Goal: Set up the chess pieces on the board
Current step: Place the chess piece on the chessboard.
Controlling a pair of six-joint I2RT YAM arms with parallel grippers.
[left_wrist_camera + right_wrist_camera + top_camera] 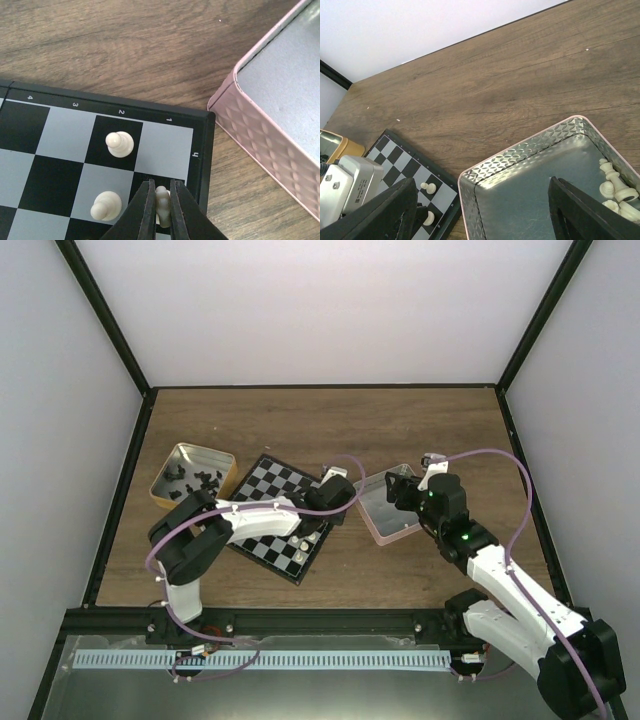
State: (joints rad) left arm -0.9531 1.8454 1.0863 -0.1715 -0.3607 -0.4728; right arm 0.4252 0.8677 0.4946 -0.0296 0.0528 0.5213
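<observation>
The board (65, 135) lies left of centre on the table (265, 480). My left gripper (161, 200) is shut on a cream-white chess piece (163, 202) over the black square next to the board's light grey corner square, the one beside the rim marked 1. Two white pawns (119, 145) (106, 205) stand on squares just left of it. My right gripper (482, 212) hangs open over the pink tray (520, 150), with nothing between its fingers (385, 210). Several white pieces (615, 192) lie in the tray's right corner. In the top view, the left gripper (318, 523) sits at the board's right edge.
A gold tin (190, 475) holding several black pieces stands left of the board. The pink tray (375, 530) sits close to the board's right corner, a narrow strip of wood between them. Black frame rails border the table.
</observation>
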